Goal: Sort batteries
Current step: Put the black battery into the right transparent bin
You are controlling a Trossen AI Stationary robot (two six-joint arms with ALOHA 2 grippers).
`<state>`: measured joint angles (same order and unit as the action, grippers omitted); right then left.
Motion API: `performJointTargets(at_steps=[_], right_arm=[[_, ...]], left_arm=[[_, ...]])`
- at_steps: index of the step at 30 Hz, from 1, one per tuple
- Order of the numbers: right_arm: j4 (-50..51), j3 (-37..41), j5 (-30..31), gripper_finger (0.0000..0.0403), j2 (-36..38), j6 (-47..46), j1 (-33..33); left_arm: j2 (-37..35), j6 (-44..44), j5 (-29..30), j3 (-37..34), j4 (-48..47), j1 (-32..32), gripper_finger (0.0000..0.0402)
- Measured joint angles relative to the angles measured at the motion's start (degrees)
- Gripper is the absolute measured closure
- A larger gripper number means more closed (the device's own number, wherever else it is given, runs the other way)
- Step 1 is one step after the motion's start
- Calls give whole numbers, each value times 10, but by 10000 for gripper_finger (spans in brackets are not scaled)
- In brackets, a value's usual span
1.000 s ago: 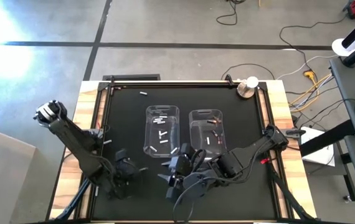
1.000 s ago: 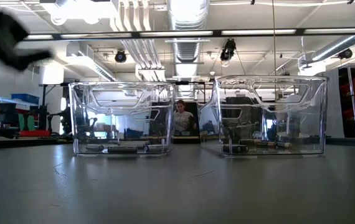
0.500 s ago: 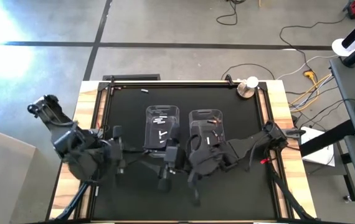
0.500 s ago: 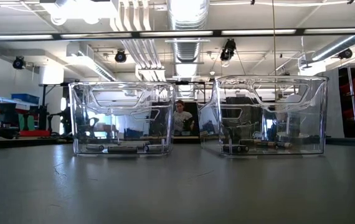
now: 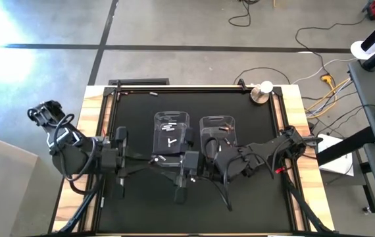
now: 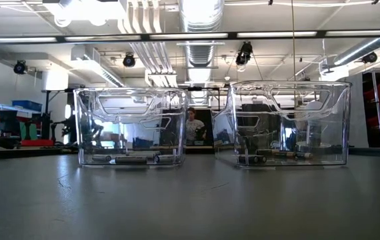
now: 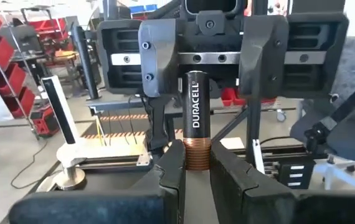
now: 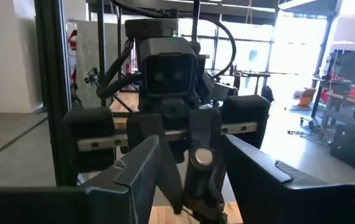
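Observation:
A black Duracell battery (image 7: pixel 193 106) with a copper end sits in my left gripper (image 7: pixel 196 163), which is shut on it. That gripper (image 5: pixel 196 160) hovers just near of the two clear bins. My right gripper (image 7: pixel 210 56) faces it head-on, open; its fingers stand on either side of the battery's black end (image 8: pixel 202 157) without touching. The left bin (image 5: pixel 171 137) holds white batteries (image 5: pixel 170 125), the right bin (image 5: pixel 218 135) dark ones (image 5: pixel 225 139). Both bins rest on the black mat. A lone battery (image 5: pixel 152 94) lies near the mat's far edge. My left gripper pinches the battery's copper end (image 7: pixel 197 152) between its two fingers (image 7: pixel 172 168). The fingers come level from the table's left and lie along the battery. The battery is lifted clear of the table, and its black end sticks out past the fingertips toward the right gripper.
A round metal object (image 5: pixel 261 92) stands at the mat's far right corner. Wooden table edges (image 5: pixel 291 131) frame the mat. In the low view, bare mat (image 6: pixel 190 200) lies near of the bins. A person shows in the room behind the bins (image 6: pixel 191 123).
My left gripper has swung from the near left of the mat toward the centre, and my right gripper has drawn back toward the right and far side. Both have risen and turned level, and now face each other in front of the bins.

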<state>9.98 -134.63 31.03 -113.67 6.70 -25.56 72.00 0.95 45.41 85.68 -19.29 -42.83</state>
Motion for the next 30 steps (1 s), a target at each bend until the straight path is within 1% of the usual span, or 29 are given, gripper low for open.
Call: performJointTargets(at_steps=[6, 10, 14, 19, 21, 25, 30], right_arm=[[5, 0, 0, 261, 2, -7, -4], [4, 0, 0, 294, 5, -6, -4], [5, 0, 0, 327, 5, -6, -4], [7, 0, 0, 357, 5, -7, -3], [8, 0, 1, 359, 5, -7, -3], [3, 0, 0, 359, 8, -6, -3], [15, 0, 0, 359, 16, -5, -3]], left_arm=[[0, -14, 0, -1, 25, 0, 368], [5, -35, -1, -1, 49, 4, 368], [16, -39, -1, -1, 52, 10, 368], [28, -41, 0, -1, 54, 16, 368], [30, -42, 1, -1, 55, 18, 365], [30, -82, 0, -1, 81, 18, 352], [11, -106, 2, -1, 83, 20, 335]])
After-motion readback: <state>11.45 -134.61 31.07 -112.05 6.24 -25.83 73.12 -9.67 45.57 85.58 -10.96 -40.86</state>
